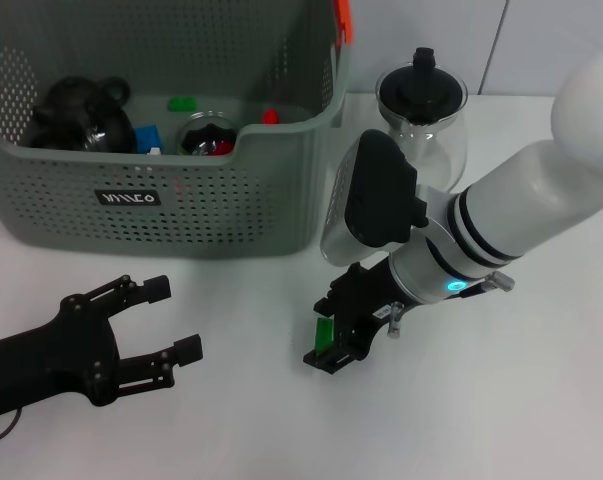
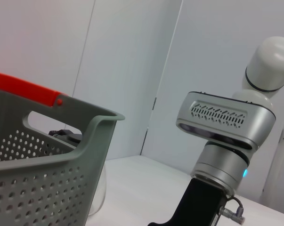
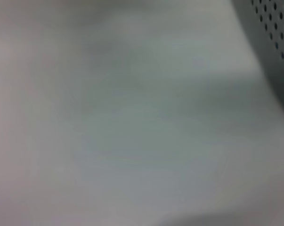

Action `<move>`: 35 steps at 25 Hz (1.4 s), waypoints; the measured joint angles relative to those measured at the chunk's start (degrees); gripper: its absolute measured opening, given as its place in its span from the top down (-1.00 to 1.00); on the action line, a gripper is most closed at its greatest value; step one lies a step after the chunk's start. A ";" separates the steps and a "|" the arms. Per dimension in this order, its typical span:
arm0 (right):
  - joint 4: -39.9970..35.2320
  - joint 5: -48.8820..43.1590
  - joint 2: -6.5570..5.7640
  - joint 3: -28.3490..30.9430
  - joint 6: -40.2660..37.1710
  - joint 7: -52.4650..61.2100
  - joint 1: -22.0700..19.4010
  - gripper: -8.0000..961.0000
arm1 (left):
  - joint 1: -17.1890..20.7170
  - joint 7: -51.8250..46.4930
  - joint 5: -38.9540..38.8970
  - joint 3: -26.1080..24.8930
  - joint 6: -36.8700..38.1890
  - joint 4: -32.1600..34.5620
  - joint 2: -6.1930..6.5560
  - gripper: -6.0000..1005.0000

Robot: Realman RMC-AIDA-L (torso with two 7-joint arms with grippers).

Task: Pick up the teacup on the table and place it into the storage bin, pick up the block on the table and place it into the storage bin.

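Note:
The grey-green storage bin [image 1: 161,215] stands at the back left; its corner with the orange tab [image 2: 43,141] shows at the left of the left wrist view. Inside it lies a clear glass teacup [image 1: 207,134] among small blocks. In front of the bin's right corner, my right gripper [image 1: 328,343] points down at the table, part open around a small green block [image 1: 323,331] just at the tabletop. My left gripper [image 1: 174,318] is held above the table at the front left, open and holding nothing. The right wrist view shows only blurred white table and a bit of the bin wall [image 3: 278,42].
A glass teapot [image 1: 422,115] with a black lid stands on the table right of the bin, close behind my right arm. The bin also holds a black round object [image 1: 79,115] and blue, green and red blocks. White tabletop [image 1: 501,400] extends at the front.

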 joint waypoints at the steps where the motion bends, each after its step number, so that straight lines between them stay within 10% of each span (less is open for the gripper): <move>1: 0.23 0.10 0.02 -0.10 0.16 -0.11 0.00 -0.38 | 0.00 0.00 0.00 0.00 -0.02 0.00 0.00 -0.80; 15: 0.50 0.23 0.05 -0.15 0.40 0.34 -0.01 -0.31 | 0.06 0.00 0.01 0.00 -0.58 -0.16 -0.08 -0.80; 23: -1.36 0.53 -0.42 1.36 -0.65 1.03 -1.10 0.06 | 0.09 0.00 0.01 0.00 -0.58 -0.33 -0.09 -0.80; 35: -30.41 11.30 -0.86 27.78 -27.12 -5.00 -14.91 0.10 | 0.18 -0.03 0.01 -0.42 -0.57 -0.35 -0.09 -0.80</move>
